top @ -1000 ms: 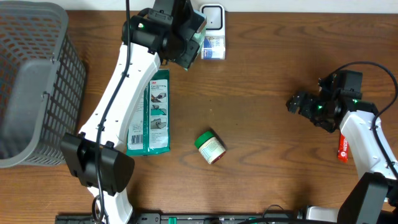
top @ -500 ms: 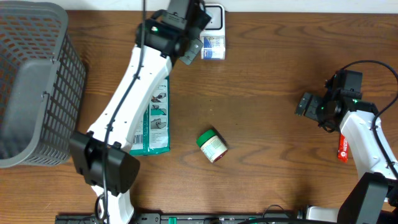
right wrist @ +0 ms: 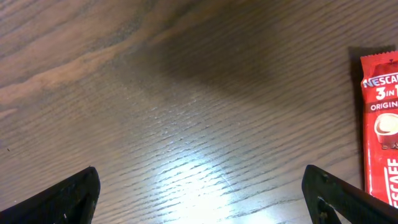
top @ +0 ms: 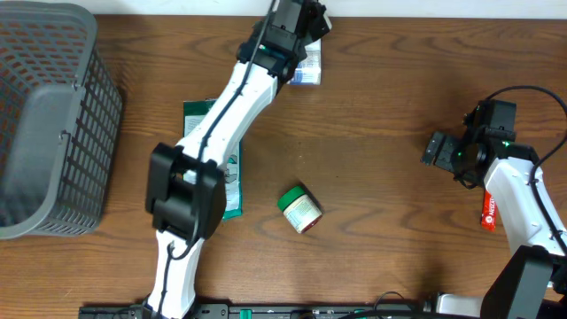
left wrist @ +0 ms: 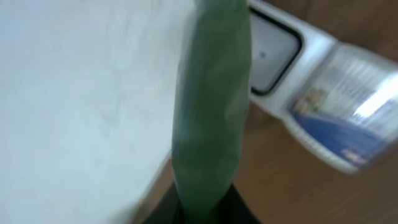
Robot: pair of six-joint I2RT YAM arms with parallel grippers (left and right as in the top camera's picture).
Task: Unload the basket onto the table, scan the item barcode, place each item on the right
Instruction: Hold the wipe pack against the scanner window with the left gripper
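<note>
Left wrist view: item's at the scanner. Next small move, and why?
Probably rotate the left gripper slightly, so the green item turns a flat face toward the scanner. The item is clamped edge-on in the wrist view and sits beside the scanner's window, not across it.

Edge-on green packet point(left wrist: 208, 106)
It rises from the bottom edge; behind it are a white scanner point(left wrist: 280, 56) and a blurred blue-white pack point(left wrist: 348, 118).

The left arm point(top: 232, 97) reached far forward, angled rightward, its left gripper point(top: 308, 19) pinched shut on a thin green item point(left wrist: 208, 124). The right arm point(top: 518, 199) sat folded, its right gripper point(top: 432, 148) spread wide, 2 fingers pointing leftward.
</note>
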